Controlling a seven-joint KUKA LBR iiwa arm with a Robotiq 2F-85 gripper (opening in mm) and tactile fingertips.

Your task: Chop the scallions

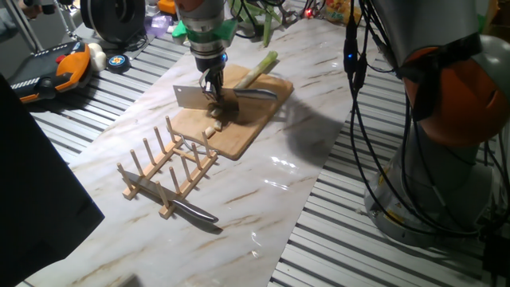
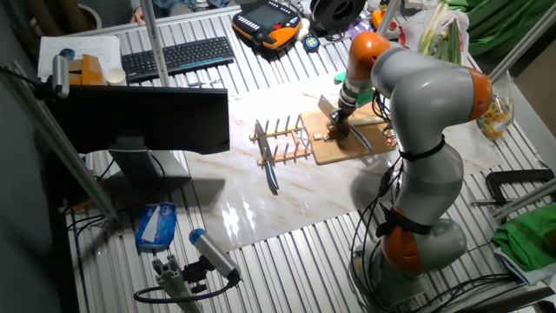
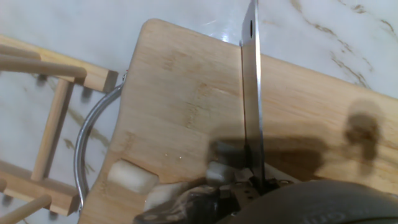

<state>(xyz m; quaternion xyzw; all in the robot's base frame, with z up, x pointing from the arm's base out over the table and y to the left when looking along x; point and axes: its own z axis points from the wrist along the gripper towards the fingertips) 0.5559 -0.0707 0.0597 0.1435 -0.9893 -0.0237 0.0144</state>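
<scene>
A pale green and white scallion stalk [image 1: 259,68] lies across the far end of the wooden cutting board [image 1: 239,131], its tops pointing away. Small whitish cut chunks [image 1: 211,131] rest near the board's front corner, and the hand view shows them [image 3: 130,177] close to the blade. My gripper [image 1: 213,86] hangs over the middle of the board, shut on the blade of a cleaver [image 1: 190,97]. In the hand view its blade [image 3: 252,93] is edge-on, running across the board [image 3: 174,99]. From the other side, the gripper [image 2: 340,122] stands above the board [image 2: 334,155].
A wooden peg rack [image 1: 169,171] stands just in front of the board, with a second knife [image 1: 194,212] lying in it. The board has a metal loop handle [image 3: 90,146]. The robot base and cables [image 1: 430,159] fill the right. Clutter lines the far edge.
</scene>
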